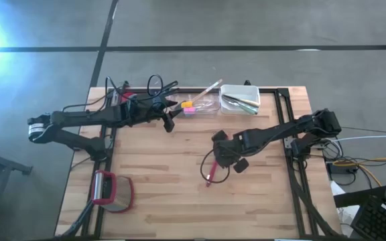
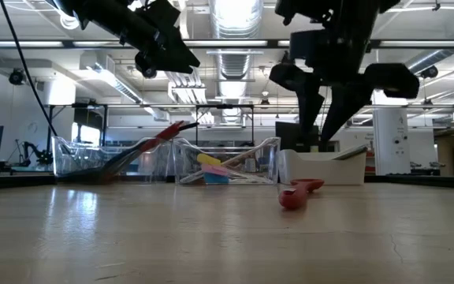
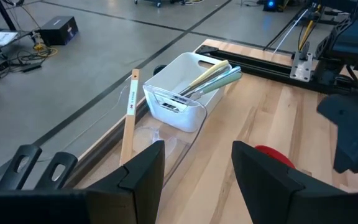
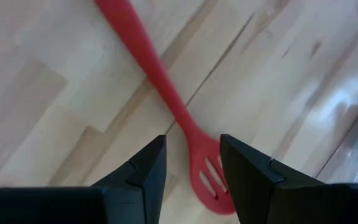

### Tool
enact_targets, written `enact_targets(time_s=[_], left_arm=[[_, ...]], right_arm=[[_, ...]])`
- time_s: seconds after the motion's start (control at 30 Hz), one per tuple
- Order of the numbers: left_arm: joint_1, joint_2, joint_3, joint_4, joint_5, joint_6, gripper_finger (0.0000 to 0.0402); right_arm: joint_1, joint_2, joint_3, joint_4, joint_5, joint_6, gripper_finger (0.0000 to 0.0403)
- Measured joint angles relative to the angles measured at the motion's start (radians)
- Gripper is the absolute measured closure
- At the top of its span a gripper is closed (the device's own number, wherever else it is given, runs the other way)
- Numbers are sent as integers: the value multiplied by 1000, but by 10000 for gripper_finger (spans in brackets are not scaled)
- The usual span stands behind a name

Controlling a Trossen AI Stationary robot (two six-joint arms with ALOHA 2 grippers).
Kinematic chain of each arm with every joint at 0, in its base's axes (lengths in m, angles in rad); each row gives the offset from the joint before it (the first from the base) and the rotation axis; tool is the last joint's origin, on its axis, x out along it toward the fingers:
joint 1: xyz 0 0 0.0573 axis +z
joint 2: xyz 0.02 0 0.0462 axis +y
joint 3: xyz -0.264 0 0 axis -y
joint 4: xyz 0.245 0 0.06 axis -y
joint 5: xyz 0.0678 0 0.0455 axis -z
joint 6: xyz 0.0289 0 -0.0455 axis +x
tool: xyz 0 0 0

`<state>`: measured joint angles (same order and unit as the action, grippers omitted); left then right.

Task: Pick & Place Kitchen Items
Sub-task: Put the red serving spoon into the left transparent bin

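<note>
A red slotted spatula (image 1: 211, 171) lies flat on the wooden table, also seen in the right wrist view (image 4: 166, 99) and the low view (image 2: 298, 192). My right gripper (image 1: 225, 158) hangs open just above it, fingers pointing down (image 4: 191, 146), touching nothing. My left gripper (image 1: 169, 119) is open and empty (image 3: 197, 155), held above the table near the clear tub (image 1: 203, 104), which holds yellow and pink pieces and a wooden utensil (image 3: 129, 115). The white tub (image 1: 240, 98) holds metal cutlery (image 3: 213, 78).
A third clear tub (image 1: 129, 98) with red and black utensils stands at the back left. A red-framed boxy object (image 1: 112, 191) lies near the front left. A black frame (image 1: 290, 140) runs along the table's edges. Bare wood lies between the arms and the near edge.
</note>
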<state>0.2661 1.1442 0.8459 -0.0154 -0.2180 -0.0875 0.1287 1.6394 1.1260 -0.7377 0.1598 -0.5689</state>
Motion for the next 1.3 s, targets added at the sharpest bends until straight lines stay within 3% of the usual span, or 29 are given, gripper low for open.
enact_targets(time_s=[0.17,0.5,0.97,1.07,1.23,1.3], left_arm=[[0,0,0,0,0,-3,209],[0,0,0,0,0,-17,209],[-1,0,0,-3,1,-18,209],[-1,0,0,-8,5,-18,209],[-1,0,0,-4,11,-18,209],[-1,0,0,-4,11,-18,209]], right_arm=[[-21,1,-57,111,0,-8,271],[-52,43,-84,141,-4,-10,287],[-55,299,87,-16,-43,-66,254],[-54,327,90,-31,-51,-46,274],[-52,316,119,-54,-52,-10,358],[-54,297,127,-56,-65,36,367]])
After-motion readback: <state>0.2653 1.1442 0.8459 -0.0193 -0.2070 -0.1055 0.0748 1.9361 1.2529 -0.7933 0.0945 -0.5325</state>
